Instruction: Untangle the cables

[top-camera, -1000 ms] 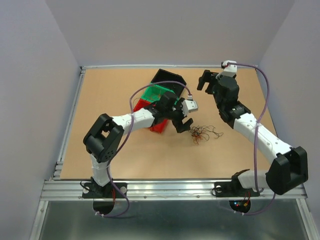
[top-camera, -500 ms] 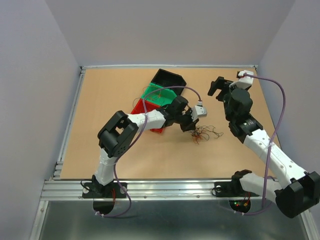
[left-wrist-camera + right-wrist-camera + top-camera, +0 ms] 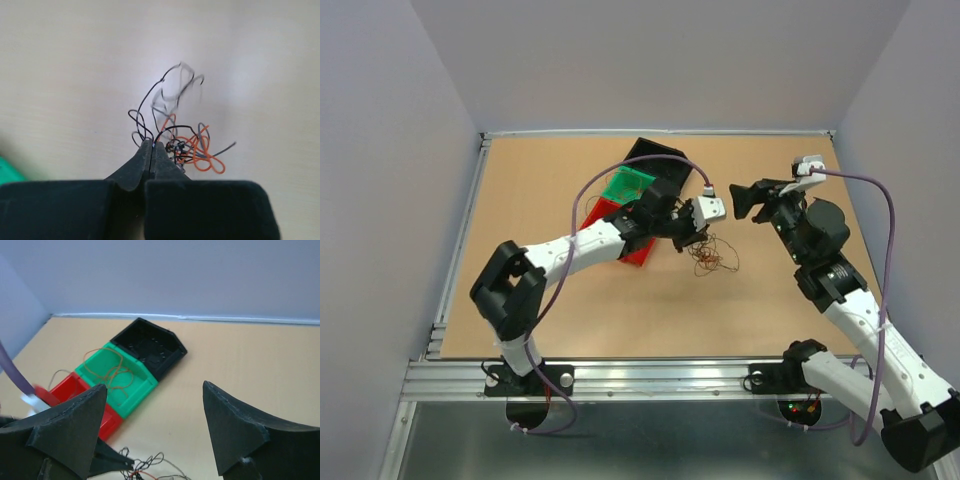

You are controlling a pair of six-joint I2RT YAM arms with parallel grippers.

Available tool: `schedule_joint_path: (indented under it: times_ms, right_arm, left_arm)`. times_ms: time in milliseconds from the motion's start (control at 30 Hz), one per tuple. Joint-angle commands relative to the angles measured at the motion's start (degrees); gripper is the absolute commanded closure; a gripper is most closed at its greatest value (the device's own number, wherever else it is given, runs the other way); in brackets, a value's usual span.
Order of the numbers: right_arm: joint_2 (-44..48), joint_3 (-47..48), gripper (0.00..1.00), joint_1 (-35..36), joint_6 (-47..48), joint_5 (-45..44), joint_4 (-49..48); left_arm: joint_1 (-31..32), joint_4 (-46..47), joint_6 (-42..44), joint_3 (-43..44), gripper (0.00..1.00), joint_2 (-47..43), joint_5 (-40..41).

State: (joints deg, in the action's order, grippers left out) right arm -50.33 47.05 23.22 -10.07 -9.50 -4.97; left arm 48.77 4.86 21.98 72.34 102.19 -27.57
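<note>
Over on the left, the red bin [image 3: 638, 254], green bin [image 3: 626, 186] and black bin [image 3: 658, 158] are sitting in a row, at about ten o'clock from the tangle. A thin brownish loop [image 3: 107, 365] is lying in the green bin, so a little of the sorting looks done. The left gripper [image 3: 151, 146] is reaching past the bins with its jaws pressed together, pinching what looks like a dark strand at the tangle's eleven o'clock edge. The cables [image 3: 710, 258] are hanging from that gripper over mid-table, their dark and orange curls knotted in one clump, so I'd say most of the untangling is waiting to be done. At about one o'clock from them, the right gripper [image 3: 740, 200] is hovering with its jaws spread wide, holding nothing.
</note>
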Motion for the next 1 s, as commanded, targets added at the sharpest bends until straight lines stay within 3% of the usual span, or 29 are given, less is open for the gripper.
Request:
schedule_joint_path:
  times_ms: [0, 167, 500, 833, 933, 967]
  right_arm:
    - [4.1, -2.2, 0.19, 0.0, 2.6, 15.6, -1.9]
    - [2.4, -2.8, 0.27, 0.0, 6.4, 37.4, -4.7]
    - [-2.8, -2.9, 0.32, 0.0, 10.0, 55.0, -8.6]
    - [-12.8, 0.7, 0.44, 0.5, 12.9, 55.9, -8.1]
    - [-14.2, 1.6, 0.50, 1.2, 14.2, 54.1, -5.8]
    - [-14.6, 2.6, 0.56, 1.6, 14.2, 50.4, -5.1]
  left_arm:
    - [-0.8, 2.4, -0.5, -1.1, 1.00, -9.8, -1.2]
    - [-1.9, 1.6, -1.6, -2.1, 1.00, -14.8, -3.1]
    - [-4.7, 2.2, -4.5, -3.3, 1.00, -21.9, -5.2]
    - [-6.1, 5.3, -8.0, -4.7, 1.00, -27.4, -3.5]
    - [-7.5, 8.1, -10.2, -6.1, 1.00, -30.3, -3.7]
    - [-8.7, 9.6, -11.0, -8.0, 1.00, -32.8, -3.7]
